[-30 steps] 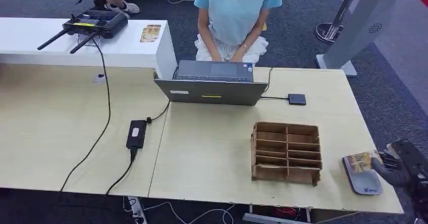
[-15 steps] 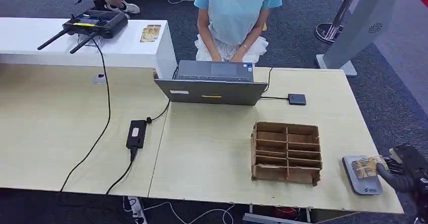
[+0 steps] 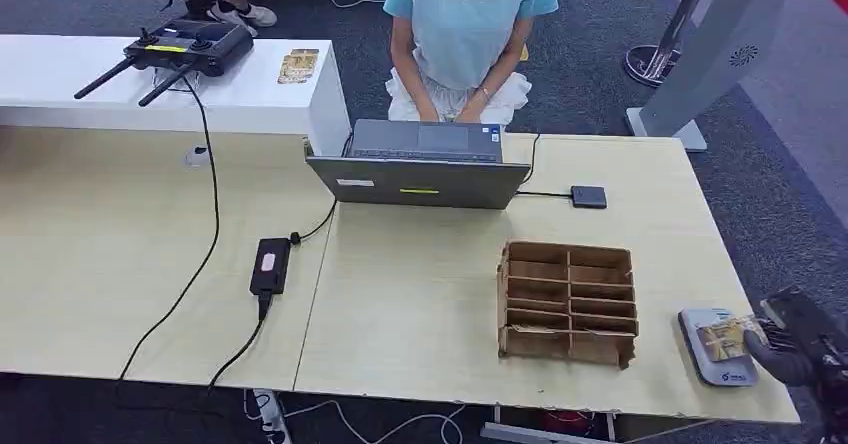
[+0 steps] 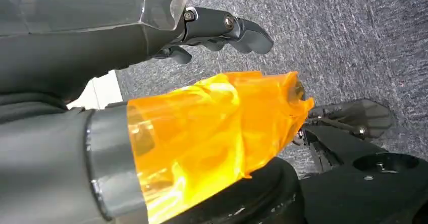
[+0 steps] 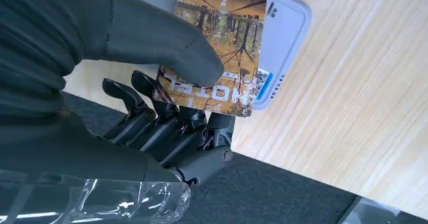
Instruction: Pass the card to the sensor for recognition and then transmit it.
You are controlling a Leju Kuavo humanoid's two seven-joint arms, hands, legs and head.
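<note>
over at the tabletop's (image 3: 420, 294) right edge, the right hand (image 3: 790, 349) pinches the card (image 3: 722, 337) flat over the grey sensor (image 3: 716, 346); the left hand (image 4: 217, 30) hangs empty, fingers apart.

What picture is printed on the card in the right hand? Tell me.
An autumn forest scene, brown and orange, on the card; clearest in the right wrist view.

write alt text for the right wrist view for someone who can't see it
The robot's right hand pinches a card printed with an autumn forest scene, holding it over a grey sensor pad. The pad lies on a light wooden table near its edge, with dark carpet beyond.
</note>
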